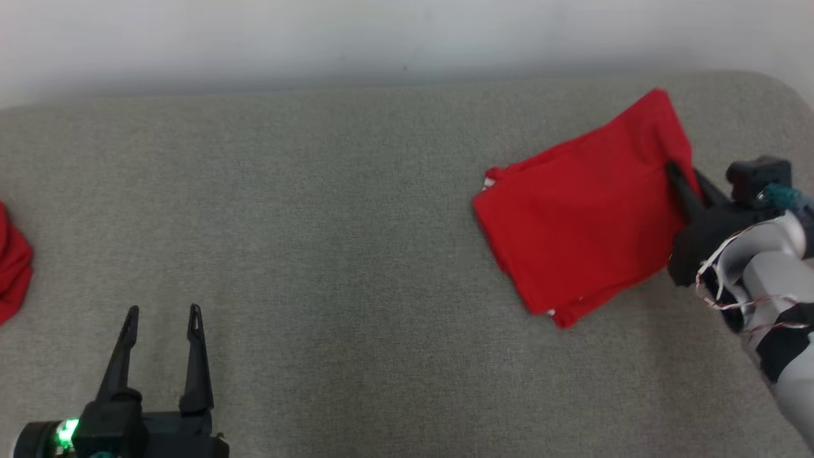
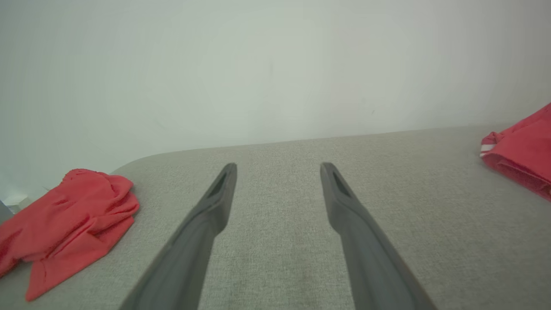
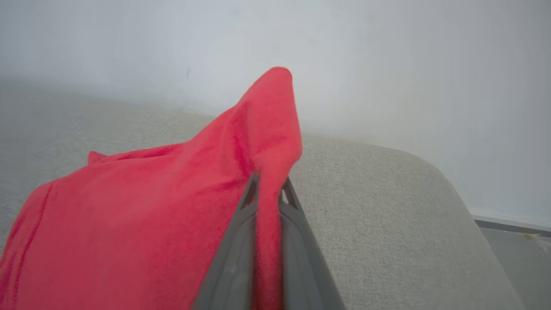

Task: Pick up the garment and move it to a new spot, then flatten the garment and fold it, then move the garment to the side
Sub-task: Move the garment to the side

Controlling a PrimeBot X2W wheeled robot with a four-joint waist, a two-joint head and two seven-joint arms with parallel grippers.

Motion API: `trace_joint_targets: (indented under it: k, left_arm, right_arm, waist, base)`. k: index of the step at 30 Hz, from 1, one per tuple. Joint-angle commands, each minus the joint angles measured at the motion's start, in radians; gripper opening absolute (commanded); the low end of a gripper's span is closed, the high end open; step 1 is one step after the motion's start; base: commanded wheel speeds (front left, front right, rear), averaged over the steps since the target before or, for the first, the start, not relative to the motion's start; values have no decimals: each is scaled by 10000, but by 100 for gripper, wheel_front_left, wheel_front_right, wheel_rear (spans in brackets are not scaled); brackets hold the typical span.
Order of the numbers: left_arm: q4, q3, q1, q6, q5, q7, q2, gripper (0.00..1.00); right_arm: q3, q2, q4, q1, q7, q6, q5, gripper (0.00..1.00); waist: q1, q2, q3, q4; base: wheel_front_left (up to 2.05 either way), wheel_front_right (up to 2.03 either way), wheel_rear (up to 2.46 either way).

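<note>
Your right claw (image 3: pixel 269 184) is clamped on a pinch of the garment's (image 1: pixel 579 216) right edge, with cloth ridged up between its fingers. That grip looks meant for dragging the folded piece sideways. The garment lies folded flat at the right of the grey cushion (image 1: pixel 356 222), near its rounded corner. Your left claw (image 1: pixel 162 315) hovers spread and empty at the near left, well apart, probably parked out of the way. A crumpled red cloth (image 1: pixel 13 267) sits at the far left.
</note>
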Motion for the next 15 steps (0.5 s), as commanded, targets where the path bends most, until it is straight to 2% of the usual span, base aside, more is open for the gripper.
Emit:
trace_joint_targets:
  k: [1, 15]
  left_arm:
    - [-39, 26, -155, -3, 98, -22, 67, 100]
    - [-1092, -31, -834, -33, 388, 641, 770, 100]
  right_arm:
    - [66, -78, 13, -139, 2, 6, 85, 0]
    - [1012, -1793, 862, -2286, -149, 4, 734, 0]
  waist:
    - [-2, -1, 926, -706]
    - [-2, -1, 2056, -1080]
  base:
    - [0, 0, 0]
    - [0, 0, 0]
